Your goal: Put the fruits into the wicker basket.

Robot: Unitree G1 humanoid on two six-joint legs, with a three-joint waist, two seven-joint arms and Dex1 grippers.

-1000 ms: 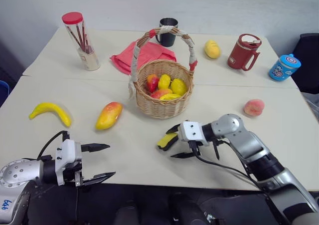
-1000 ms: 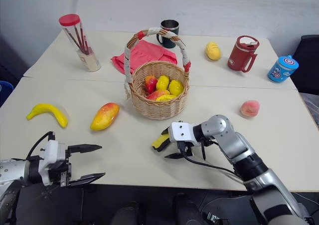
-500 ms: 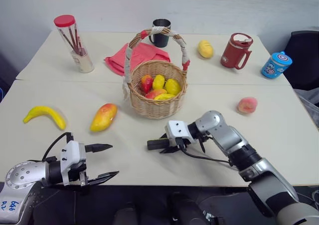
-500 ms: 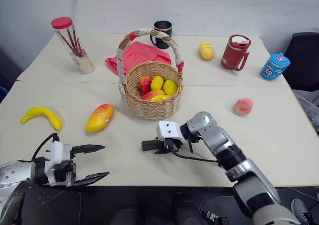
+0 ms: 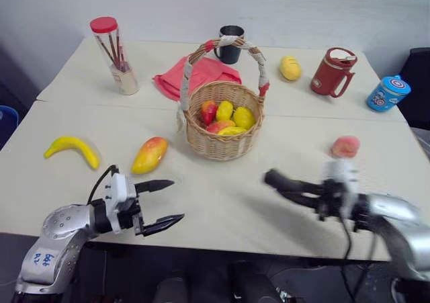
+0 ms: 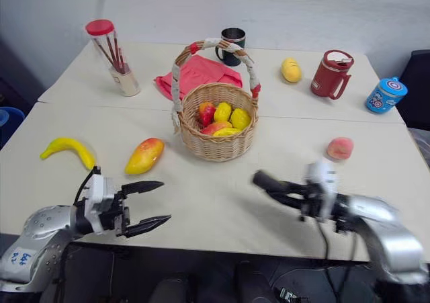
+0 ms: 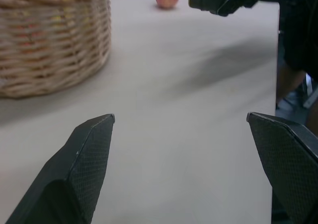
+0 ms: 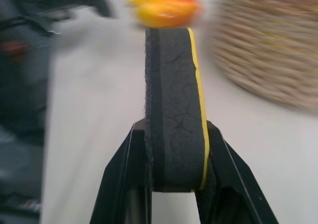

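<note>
Swung out toward the table's right side, the right gripper (image 5: 282,182) now sits at about 5 o'clock from the wicker basket (image 5: 222,142); a second ago it was at 6 o'clock, with its jaws spread around a flat black piece with a yellow edge (image 8: 171,110) lying on the table (image 5: 222,209). Its jaws are now narrow and clamped on that piece, which is off the table and sticks out beyond the fingertips.

The left gripper (image 5: 173,199) hovers at 7 o'clock from the basket, near the table's front edge. Its jaws are wide apart and hold nothing.

The basket stands upright at the table's centre, its arched handle over it, with small yellow and red fruits (image 5: 226,115) inside. Loose on the table:
- mango (image 5: 149,154), at 8 o'clock, near the basket
- banana (image 5: 70,148), at 9 o'clock, well apart from it
- peach (image 5: 345,146), at 3 o'clock, well apart
- small yellow fruit (image 5: 289,67), at 2 o'clock

A red cloth (image 5: 195,74) lies just behind the basket at 11 o'clock. A red mug (image 5: 330,71) stands just to the right of the small yellow fruit.
</note>
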